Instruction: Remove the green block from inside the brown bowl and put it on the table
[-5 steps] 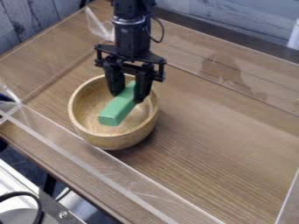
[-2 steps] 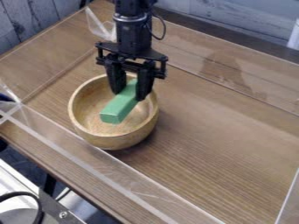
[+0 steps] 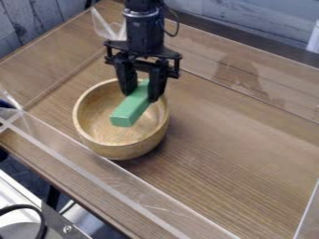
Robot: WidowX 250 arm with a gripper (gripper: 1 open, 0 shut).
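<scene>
The green block (image 3: 129, 110) hangs tilted over the brown bowl (image 3: 93, 135), its upper end pinched between my black fingers and its lower end just above the bowl's floor. My gripper (image 3: 142, 89) comes down from above the bowl's far right side and is shut on the block. The bowl rests on the table (image 3: 237, 149) near its front left part.
Low clear acrylic walls (image 3: 75, 177) run along the table's front and left edges, close to the bowl. Bare wood-grain tabletop stretches to the right of the bowl and behind it.
The gripper has risen and shifted slightly right, lifting the block's upper end; the block now stands higher in the bowl than a second ago.
</scene>
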